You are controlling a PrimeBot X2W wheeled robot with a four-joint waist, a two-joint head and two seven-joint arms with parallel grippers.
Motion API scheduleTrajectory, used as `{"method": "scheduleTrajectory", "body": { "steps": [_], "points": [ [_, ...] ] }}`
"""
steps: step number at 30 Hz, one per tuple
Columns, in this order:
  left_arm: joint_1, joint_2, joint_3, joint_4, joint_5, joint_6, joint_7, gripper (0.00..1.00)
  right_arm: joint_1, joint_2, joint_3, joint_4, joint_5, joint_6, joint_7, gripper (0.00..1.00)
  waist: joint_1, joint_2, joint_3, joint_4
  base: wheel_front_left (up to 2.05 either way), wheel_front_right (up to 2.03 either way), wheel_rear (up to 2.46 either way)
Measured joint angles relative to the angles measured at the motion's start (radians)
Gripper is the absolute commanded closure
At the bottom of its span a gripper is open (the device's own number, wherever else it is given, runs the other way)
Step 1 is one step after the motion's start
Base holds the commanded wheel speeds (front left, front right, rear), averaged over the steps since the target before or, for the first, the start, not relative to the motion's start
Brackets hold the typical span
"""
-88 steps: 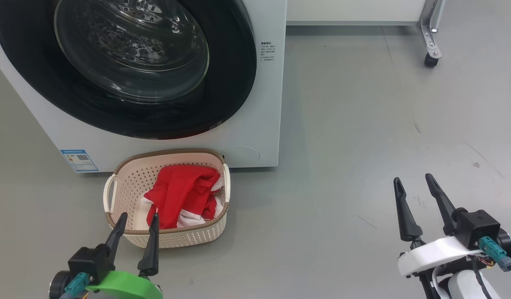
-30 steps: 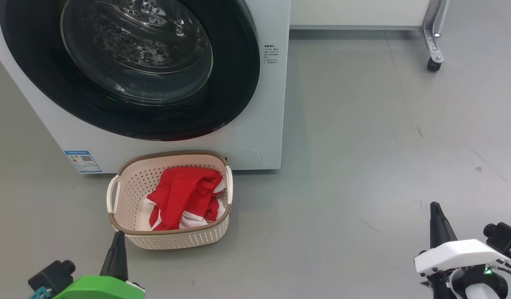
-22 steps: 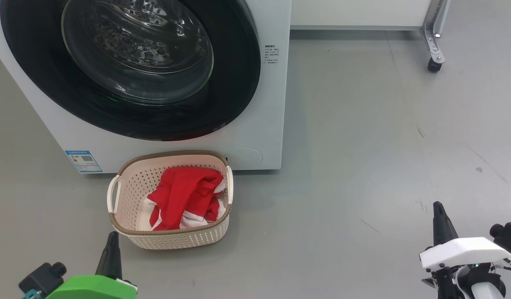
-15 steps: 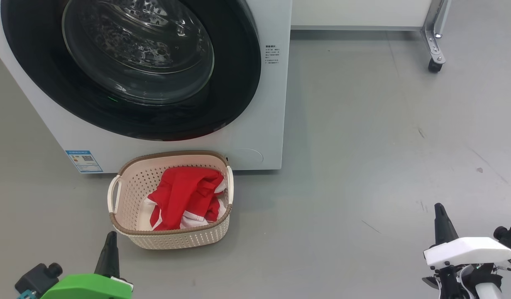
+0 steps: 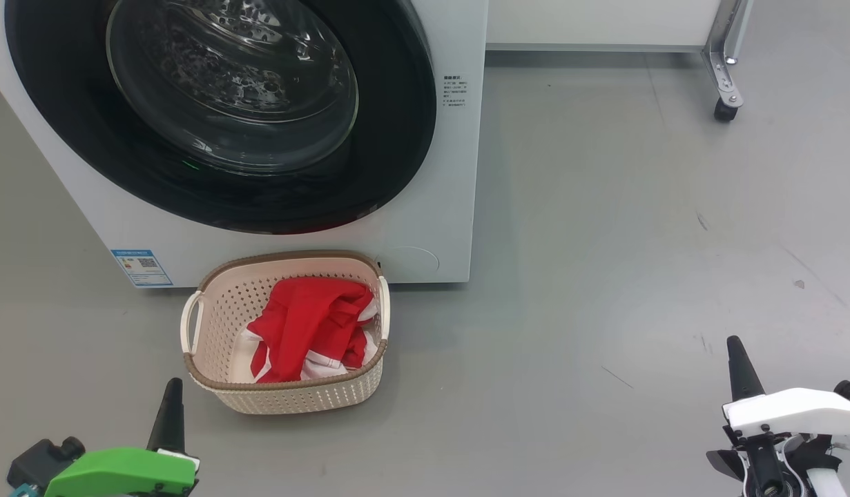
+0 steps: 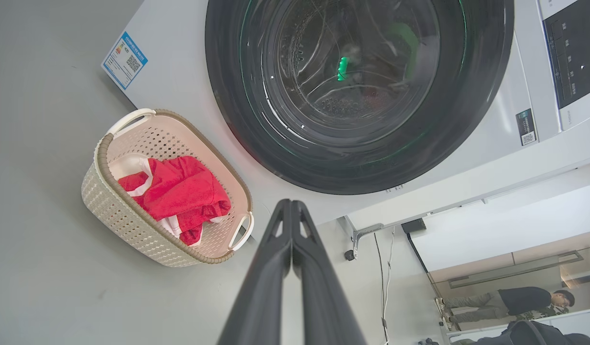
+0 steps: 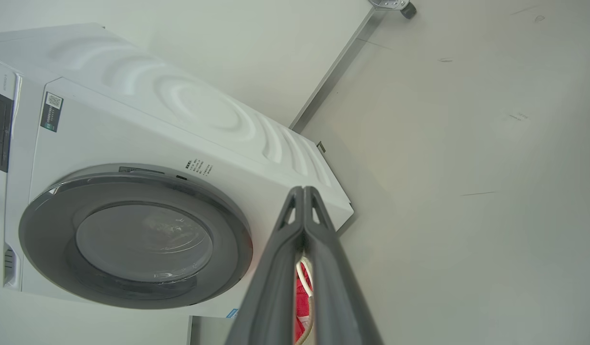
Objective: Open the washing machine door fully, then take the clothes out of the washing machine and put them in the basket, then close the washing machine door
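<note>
In the head view, the washing machine door (image 5: 231,90) lies shut against the front of the washing machine (image 5: 459,179), its black rim ringing the glass bowl. The basket (image 5: 293,399) stands on the grey floor (image 5: 604,241) just before the machine, below the door and right of the blue label (image 5: 141,267). The red and white clothes (image 5: 307,331) lie heaped inside it. My left gripper (image 5: 169,414) is at the lower left, near the basket's front corner but apart from it. My right gripper (image 5: 742,369) is at the lower right, well apart from everything. A caster (image 5: 725,110) sits at the far right.

Along my left wrist, the left gripper (image 6: 291,205) has its fingers pressed together on nothing. The basket (image 6: 132,225) with the clothes (image 6: 179,191) sits beside the closed door (image 6: 357,91). A control panel (image 6: 570,48) shows at the machine's edge, and a person (image 6: 510,302) stands far off.

Along my right wrist, the right gripper (image 7: 303,191) is likewise clenched and empty. The door (image 7: 136,239) lies flush on the machine (image 7: 203,110), and a sliver of the red clothes (image 7: 302,306) shows between my finger shanks.
</note>
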Motion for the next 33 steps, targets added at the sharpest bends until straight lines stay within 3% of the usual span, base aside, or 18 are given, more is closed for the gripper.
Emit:
{"method": "scheduleTrajectory", "body": {
  "steps": [33],
  "points": [
    [-0.038,0.011,0.059,-0.012,-0.386,0.000,0.104,1.00,-0.041,0.024,-0.099,0.021,0.411,0.033,0.110,1.00,0.0000,0.0000,-0.003,0.008,0.00,0.00,0.00]
  ]
}}
